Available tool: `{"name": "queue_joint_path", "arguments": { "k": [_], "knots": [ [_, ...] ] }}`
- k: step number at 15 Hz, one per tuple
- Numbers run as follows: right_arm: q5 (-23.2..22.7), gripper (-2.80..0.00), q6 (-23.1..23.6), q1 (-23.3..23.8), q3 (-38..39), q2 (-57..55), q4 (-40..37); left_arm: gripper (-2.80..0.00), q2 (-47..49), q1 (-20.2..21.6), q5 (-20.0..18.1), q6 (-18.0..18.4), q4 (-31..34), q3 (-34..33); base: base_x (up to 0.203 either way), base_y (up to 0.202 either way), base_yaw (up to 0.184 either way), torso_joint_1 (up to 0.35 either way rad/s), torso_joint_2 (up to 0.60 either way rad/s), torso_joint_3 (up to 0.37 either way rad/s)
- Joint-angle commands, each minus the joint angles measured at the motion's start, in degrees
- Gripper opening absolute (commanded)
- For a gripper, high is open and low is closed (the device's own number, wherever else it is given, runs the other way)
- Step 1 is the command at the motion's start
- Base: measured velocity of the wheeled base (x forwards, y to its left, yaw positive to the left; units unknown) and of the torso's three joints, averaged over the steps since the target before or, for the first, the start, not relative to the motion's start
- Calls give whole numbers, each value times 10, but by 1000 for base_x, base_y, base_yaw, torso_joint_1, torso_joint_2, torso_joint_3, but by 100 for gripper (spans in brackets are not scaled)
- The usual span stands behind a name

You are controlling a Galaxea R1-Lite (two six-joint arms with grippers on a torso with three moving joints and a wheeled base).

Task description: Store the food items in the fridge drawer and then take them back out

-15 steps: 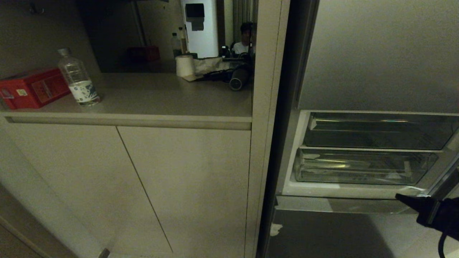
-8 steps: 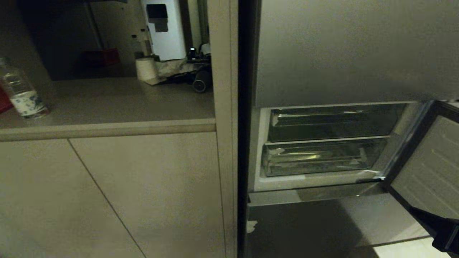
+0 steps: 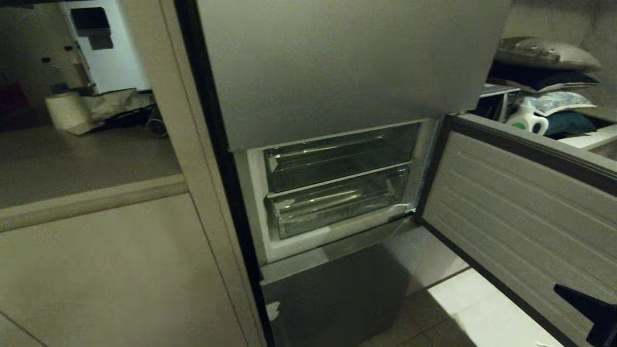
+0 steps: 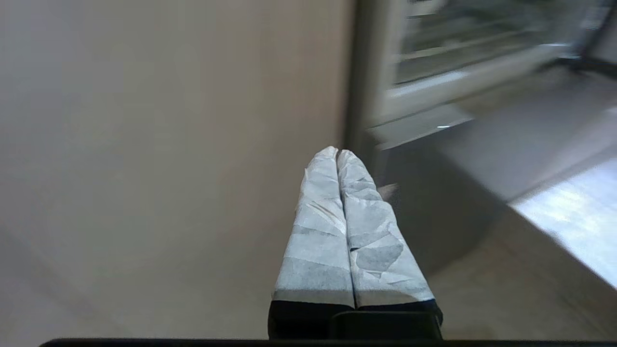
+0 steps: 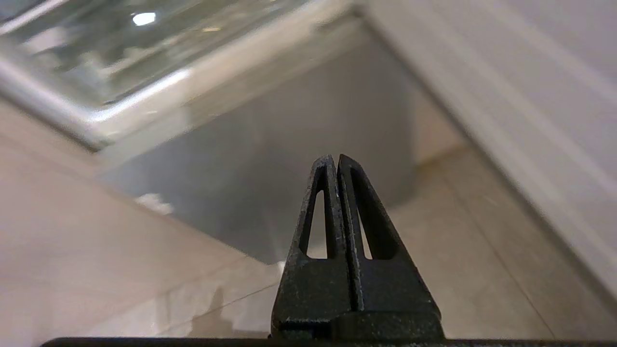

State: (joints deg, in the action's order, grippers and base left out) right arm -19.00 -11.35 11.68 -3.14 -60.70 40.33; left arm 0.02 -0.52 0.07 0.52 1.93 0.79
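The fridge's middle door (image 3: 520, 202) stood swung open toward the right, its ribbed inner face turned to the head camera, with the grey upper door front (image 3: 337, 62) shut above the opening. Inside the compartment two clear bins sat stacked; the lower one, the fridge drawer (image 3: 337, 202), was pushed in, with whitish tape scraps along its front edge. No food items could be made out in either bin; glare on the plastic hid most of the floor. The right gripper (image 5: 336, 159) was low at the right edge of the head view, in front of the open door's inner panel, its black fingers pressed together and holding nothing, aimed toward the grey lower door front (image 5: 270, 193) beneath the drawer. The left gripper (image 4: 336, 152) was outside the head view; in its wrist view the paper-wrapped fingers lay flat against each other, empty, pointing at the beige cabinet front (image 4: 168, 144) beside the fridge. A paper roll (image 3: 67, 111) stood on the counter (image 3: 87, 159) at left. A white detergent bottle (image 3: 528, 118) and cushions (image 3: 547, 53) lay beyond the door's top edge.
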Motion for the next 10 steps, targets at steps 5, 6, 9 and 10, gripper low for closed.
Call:
{"name": "queue_joint_path", "arguments": {
  "k": [5, 6, 9, 10],
  "knots": [
    [-3, -280, 1, 0, 42, 62, 2, -280, 0, 0, 0, 0, 0, 0, 0, 8, -167, 3, 2, 3],
    [-3, -280, -1, 0, 45, 93, -8, -280, 0, 0, 0, 0, 0, 0, 2, 6, -94, 2, 2, -2],
    [1, -280, 6, 0, 48, 238, -68, -280, 0, 0, 0, 0, 0, 0, 0, 0, 0, 0, 0, 0],
    [8, -280, 20, 0, 48, 292, -93, -280, 0, 0, 0, 0, 0, 0, 0, 0, 0, 0, 0, 0]
  ]
}}
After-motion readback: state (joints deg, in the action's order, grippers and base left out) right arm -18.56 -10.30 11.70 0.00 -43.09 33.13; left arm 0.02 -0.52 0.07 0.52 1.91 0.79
